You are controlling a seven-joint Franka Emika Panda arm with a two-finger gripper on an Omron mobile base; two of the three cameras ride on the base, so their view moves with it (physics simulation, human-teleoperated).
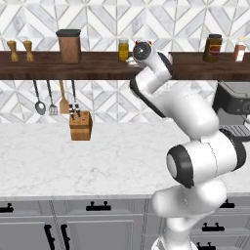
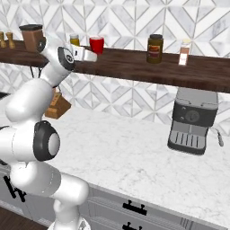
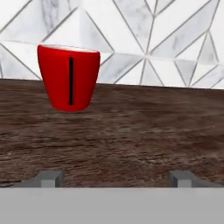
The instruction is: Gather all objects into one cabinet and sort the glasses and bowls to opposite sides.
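Red cup (image 3: 68,78) upright on dark wooden shelf (image 3: 131,131), at 10 o'clock in hand view, tiled wall behind. Gripper (image 3: 116,178) spread wide, fingertips (image 3: 49,178) apart, short of cup, holding nothing. From right base, cup (image 2: 96,44) at 3 o'clock of hand; yellow-filled jar (image 2: 74,40) to the left of the cup, not touching. Brown jar (image 2: 155,48) further along shelf; coffee machine (image 2: 194,120) on desk (image 2: 134,152).

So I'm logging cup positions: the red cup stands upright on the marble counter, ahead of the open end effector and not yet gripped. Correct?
Not quite. The red cup stands on the dark wooden shelf, not the marble counter; the hand view and right base view show this. The rest holds: it is upright, ahead of the open end effector, and not yet gripped.
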